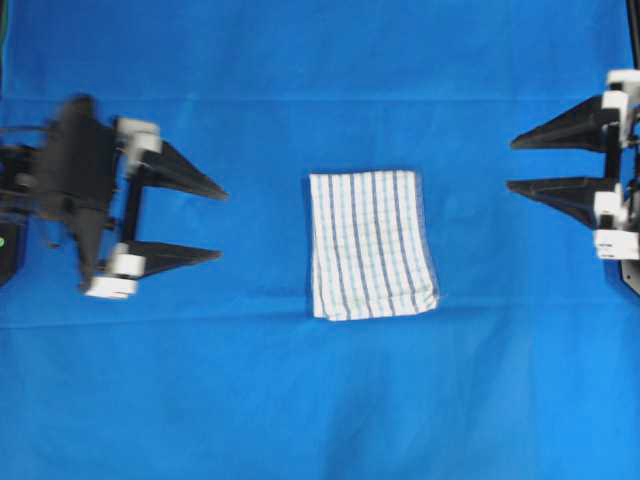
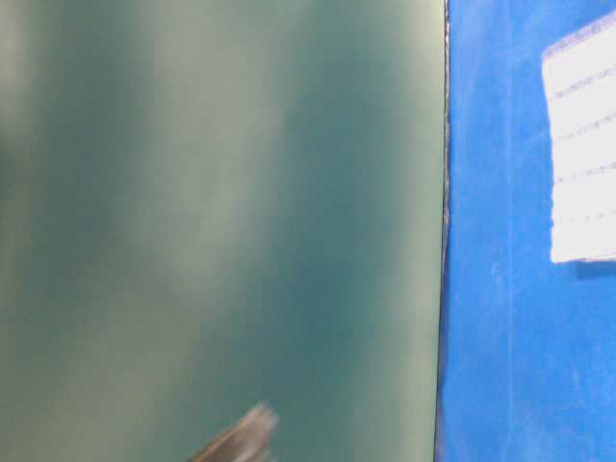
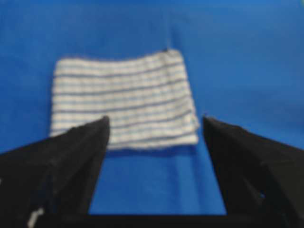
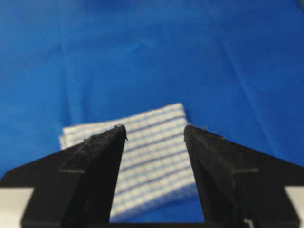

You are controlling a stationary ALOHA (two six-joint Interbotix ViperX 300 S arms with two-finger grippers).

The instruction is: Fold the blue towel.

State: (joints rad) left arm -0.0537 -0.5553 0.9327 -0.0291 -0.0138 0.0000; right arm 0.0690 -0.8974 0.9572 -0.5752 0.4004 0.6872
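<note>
1. Lying in the middle of the plain blue table cover (image 1: 320, 400), the blue towel (image 1: 371, 243) is a compact rectangle with layered edges along its near side; I judge it already folded.
2. Its stacked edges look roughly aligned in the left wrist view, with one corner slightly splayed. How many folds it holds cannot be told.
3. The left gripper (image 1: 205, 222) stands well apart from the towel on the left, jaws spread, holding nothing.
4. The right gripper (image 1: 515, 163) stands well apart on the right, jaws likewise spread and empty.
5. Neither claw touches the cloth; both point toward it from opposite sides.
6. Judgement: the folding appears essentially done. What may be left is at most a further halving or a tidying of the splayed corner; the pictures do not settle whether that is required.
7. Count: one striped towel, one table cover, two grippers.
8. The table-level view is mostly a blurred green surface and adds only the towel's edge.
</note>
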